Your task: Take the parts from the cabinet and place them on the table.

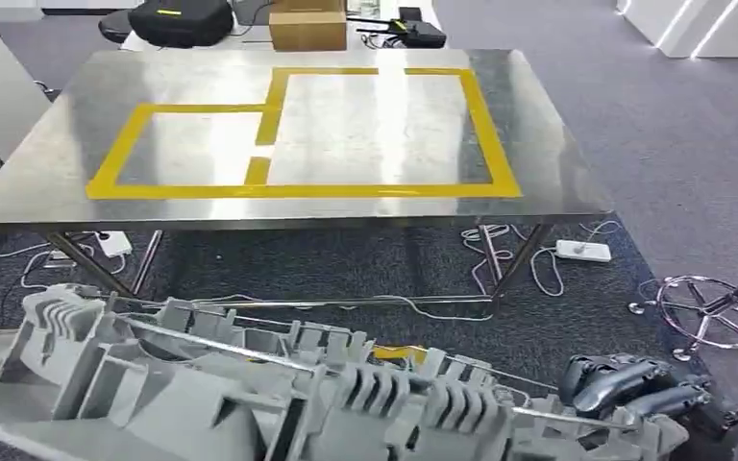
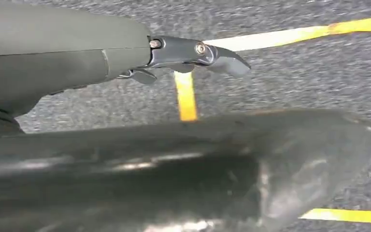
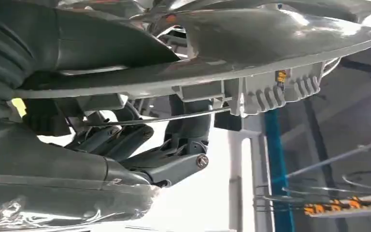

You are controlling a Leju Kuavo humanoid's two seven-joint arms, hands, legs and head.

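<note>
A long grey plastic part [image 1: 250, 394] with ribs and clips lies across the bottom of the head view, carried in front of the steel table [image 1: 48, 182]. My right hand [image 1: 634, 384] grips its right end, dark fingers curled over the edge. In the right wrist view the right hand [image 3: 125, 145] closes under the part [image 3: 246, 48]. In the left wrist view my left hand [image 2: 77, 63] lies along the part [image 2: 174, 169], one dark finger stretched out above the carpet. The part's left end hides the left hand in the head view. The table top bears yellow tape outlines [image 1: 298, 190].
A cardboard box [image 1: 307, 24] and a black bag [image 1: 181, 19] sit beyond the table's far edge. Cables and a white power strip [image 1: 583, 252] lie under the table. A chrome stool base [image 1: 711, 312] stands at the right. Yellow floor tape [image 2: 186, 96] crosses the carpet.
</note>
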